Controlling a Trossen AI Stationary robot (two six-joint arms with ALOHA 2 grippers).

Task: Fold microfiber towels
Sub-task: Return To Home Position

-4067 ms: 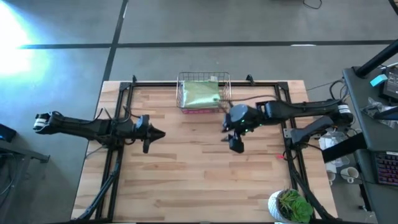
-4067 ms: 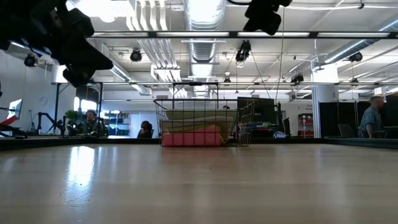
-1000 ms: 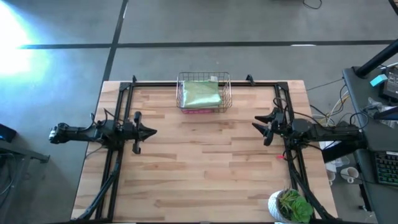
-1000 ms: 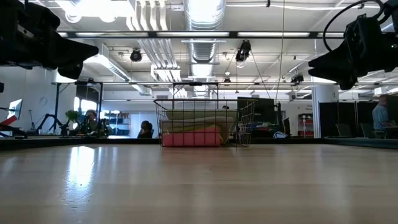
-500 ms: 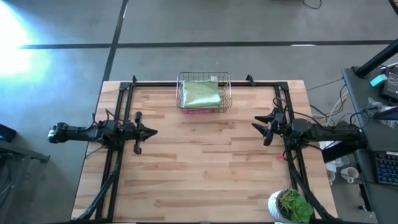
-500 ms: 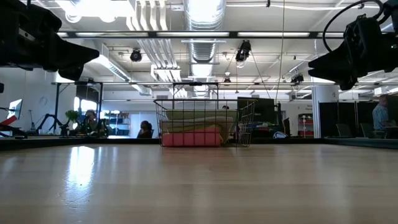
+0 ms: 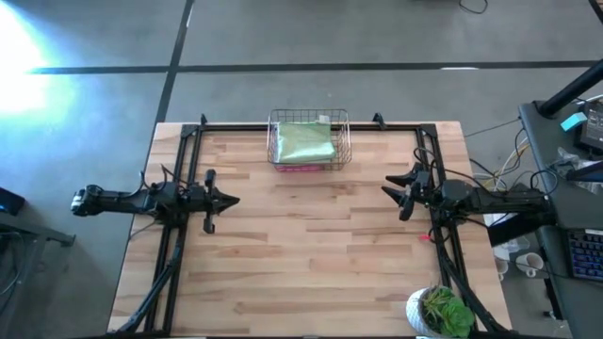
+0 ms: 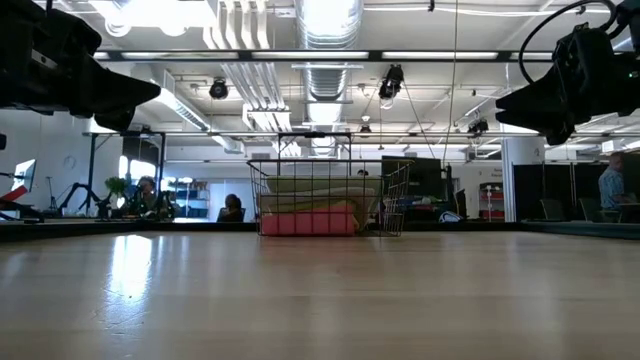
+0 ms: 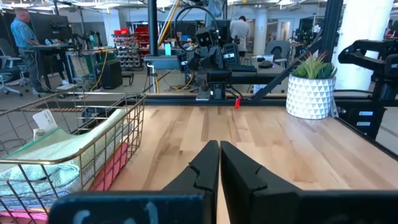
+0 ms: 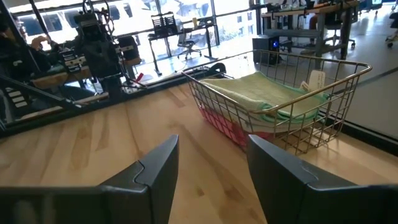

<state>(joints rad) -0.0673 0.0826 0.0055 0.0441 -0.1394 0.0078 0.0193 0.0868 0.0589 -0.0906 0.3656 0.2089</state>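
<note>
I'm holding left end effector (image 7: 224,200) closed, right end effector (image 7: 390,191) partly open, reckoning the stacked microfiber towels (image 7: 307,142) limp, best pinched at corners.

The wooden table (image 7: 301,250) carries a wire basket (image 7: 347,139) at upper centre and a potted plant (image 7: 439,312) at lower right.

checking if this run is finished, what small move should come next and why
Probably just shut the right tool, then hold. The folded towels sit stacked in the wire basket, no cloth shows on the table, and both arms are parked at the table's side edges. The left tool is shut; the right one is open.
</note>
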